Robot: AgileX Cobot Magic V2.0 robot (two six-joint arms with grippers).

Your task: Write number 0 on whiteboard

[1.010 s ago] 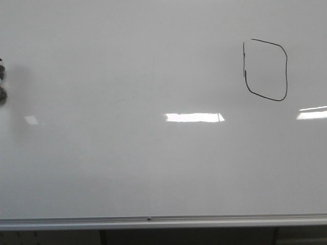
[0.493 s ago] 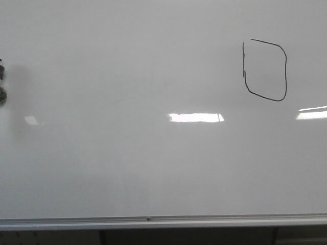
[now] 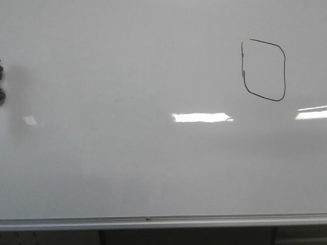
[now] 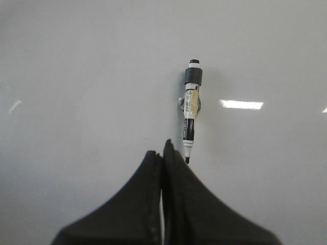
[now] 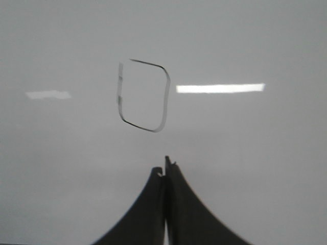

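The whiteboard (image 3: 127, 163) fills the front view. A thin black number 0 (image 3: 263, 70), boxy with a small gap at its top left corner, is drawn at the upper right. In the right wrist view the number 0 (image 5: 143, 95) lies just beyond my right gripper (image 5: 164, 168), which is shut and holds nothing. My left gripper (image 4: 162, 150) is also shut and empty. A black-and-white marker (image 4: 191, 109) sits on the board just past its fingertips, uncapped tip pointing toward the fingers and apart from them.
A silver rail (image 3: 163, 221) runs along the board's lower edge. Two dark rounded shapes (image 3: 1, 84) poke in at the left edge of the front view. Bright light reflections (image 3: 202, 117) lie across the board.
The 0 and the dark shapes at the left edge have drifted a few pixels left in the front view, and the central reflection has slid right. Nothing else differs.
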